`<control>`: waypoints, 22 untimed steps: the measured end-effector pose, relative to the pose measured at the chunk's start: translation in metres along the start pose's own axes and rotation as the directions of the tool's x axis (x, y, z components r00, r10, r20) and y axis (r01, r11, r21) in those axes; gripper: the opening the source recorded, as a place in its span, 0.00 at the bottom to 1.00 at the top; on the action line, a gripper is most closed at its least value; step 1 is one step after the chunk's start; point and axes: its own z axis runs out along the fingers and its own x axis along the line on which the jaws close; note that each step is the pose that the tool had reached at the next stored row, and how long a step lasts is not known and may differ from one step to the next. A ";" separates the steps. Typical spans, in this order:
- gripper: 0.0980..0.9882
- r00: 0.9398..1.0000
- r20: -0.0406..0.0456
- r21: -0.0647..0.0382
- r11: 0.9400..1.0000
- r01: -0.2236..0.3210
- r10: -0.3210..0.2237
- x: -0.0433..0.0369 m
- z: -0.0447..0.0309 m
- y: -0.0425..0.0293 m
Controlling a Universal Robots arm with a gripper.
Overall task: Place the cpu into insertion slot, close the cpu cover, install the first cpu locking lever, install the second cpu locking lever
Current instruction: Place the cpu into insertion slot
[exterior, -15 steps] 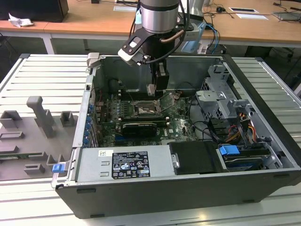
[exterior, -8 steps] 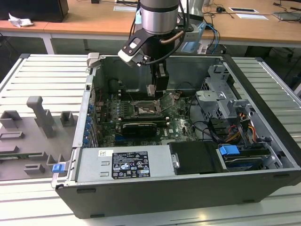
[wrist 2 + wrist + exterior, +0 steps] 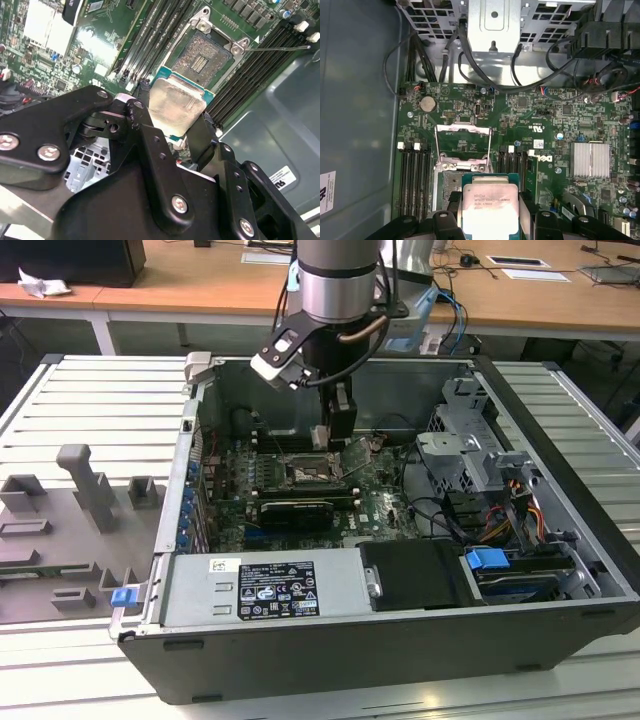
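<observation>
from my desk i see the open tower case (image 3: 350,665) lying on its side on a slatted bench (image 3: 90,390), and the arm (image 3: 338,280) reaches down into it. the green motherboard (image 3: 385,502) covers the case floor, with a grey power supply (image 3: 190,590) along the near wall in the exterior view.

the gripper (image 3: 172,114) hangs low over the board. its black fingers (image 3: 145,125) are clamped narrow on two opposite edges of the cpu (image 3: 175,106), so the chip is up in the claw, silver top facing the cameras. in the first wrist view the cpu (image 3: 490,207) hides part of the insertion slot (image 3: 445,186) from the camera. i judge it just above the slot and not seated, since the slot's contact field (image 3: 202,57) lies bare in the second wrist view.

the cpu cover (image 3: 463,128) stands swung open beyond the slot, with board showing through its window. a thin wire lever (image 3: 280,48) sticks out sideways, unlatched as far as i can tell. so by my reckoning nothing is finished: seating, cover and both levers are all left.

as for writing, there is a white printed label (image 3: 265,590) on the power supply, a white sticker (image 3: 326,192) on the case wall, faint print on the chip's top and white lettering on the board. i leave all of it unread.
</observation>
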 end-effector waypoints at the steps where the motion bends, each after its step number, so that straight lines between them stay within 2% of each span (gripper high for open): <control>1: 0.49 1.000 0.001 0.000 1.000 -0.009 0.009 0.0000 0.0007 -0.0003; 12: 0.49 1.000 0.003 0.000 1.000 -0.021 0.021 -0.0002 0.0135 -0.0022; 14: 0.49 1.000 0.003 0.000 1.000 -0.021 0.021 -0.0003 0.0180 -0.0028; 18: 0.49 1.000 0.003 0.000 1.000 -0.015 0.015 -0.0003 0.0260 -0.0100; 22: 0.49 1.000 0.002 0.000 1.000 -0.009 0.009 0.0002 0.0315 -0.0121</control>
